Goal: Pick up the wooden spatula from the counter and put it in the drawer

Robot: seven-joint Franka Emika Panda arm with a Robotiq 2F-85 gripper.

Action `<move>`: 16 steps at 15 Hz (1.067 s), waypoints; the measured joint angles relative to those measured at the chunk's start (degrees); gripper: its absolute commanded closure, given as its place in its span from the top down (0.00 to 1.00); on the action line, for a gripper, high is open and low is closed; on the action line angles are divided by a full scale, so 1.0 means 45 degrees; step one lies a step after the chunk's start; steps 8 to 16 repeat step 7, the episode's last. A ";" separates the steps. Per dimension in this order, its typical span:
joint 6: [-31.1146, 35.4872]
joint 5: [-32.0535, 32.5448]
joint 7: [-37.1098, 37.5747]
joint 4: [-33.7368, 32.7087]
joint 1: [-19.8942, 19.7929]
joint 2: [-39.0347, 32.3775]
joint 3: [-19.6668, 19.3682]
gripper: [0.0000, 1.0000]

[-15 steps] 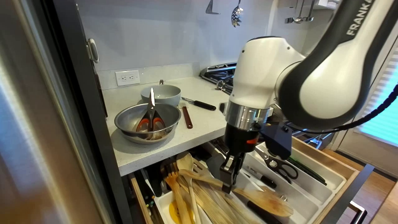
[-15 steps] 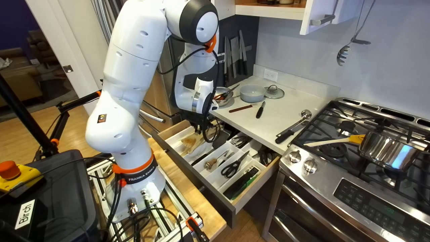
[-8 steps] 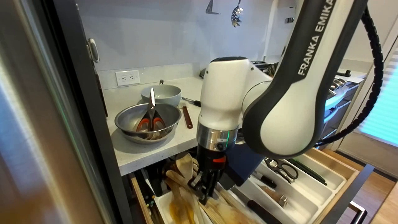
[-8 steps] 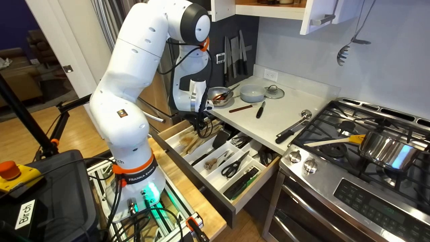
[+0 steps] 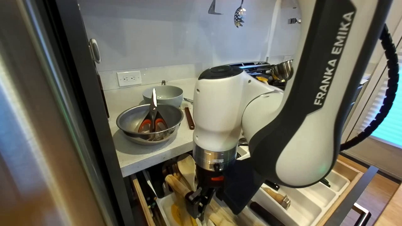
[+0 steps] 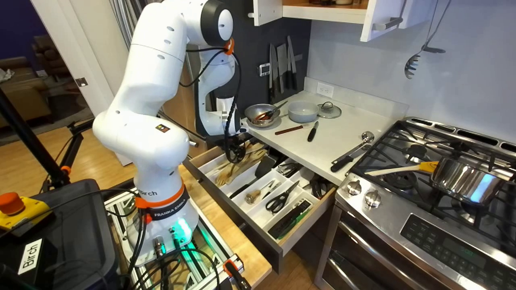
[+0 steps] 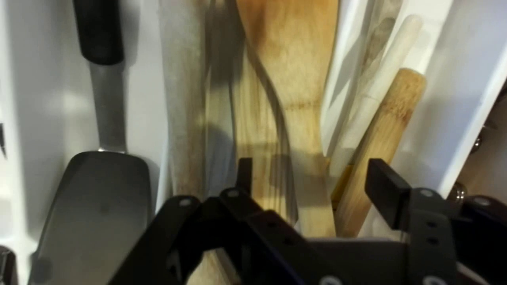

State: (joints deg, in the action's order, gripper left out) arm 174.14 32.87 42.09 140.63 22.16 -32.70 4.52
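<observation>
In the wrist view the wooden spatula (image 7: 295, 67), pale tan with a broad blade, lies among several wooden utensils. Its handle runs down through the gap of my gripper (image 7: 313, 174), whose fingers stand well apart and touch neither side of it. The pulled-out drawer (image 6: 308, 221) of light wood holds these utensils in white compartments. In both exterior views my gripper (image 5: 198, 204) points down low over the drawer's wooden-utensil compartment, and the arm hides much of the spatula there. Off-white and square-edged, the counter (image 6: 350, 121) runs above the drawer's back.
A steel bowl (image 5: 132, 122) with scissors sits near the counter's edge, beside a grey bowl (image 5: 169, 94). A black turner (image 7: 95, 209) lies in the neighbouring compartment. Black scissors (image 6: 282, 199) occupy another one. On the stove stands a steel pot (image 6: 467, 179).
One second ago the spatula was held in my shut gripper above the utensils. Since then the gripper has moved toward the wooden-utensil compartment, gone lower and opened, letting the spatula go.
</observation>
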 measured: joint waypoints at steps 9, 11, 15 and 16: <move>-0.0563 0.1840 0.0806 0.3053 0.1244 0.4917 -0.2697 0.99; -0.0563 0.1840 0.0806 0.3053 0.1244 0.4917 -0.2697 0.99; -0.0563 0.1840 0.0806 0.3053 0.1244 0.4917 -0.2697 0.99; -0.0563 0.1840 0.0806 0.3053 0.1244 0.4917 -0.2697 0.99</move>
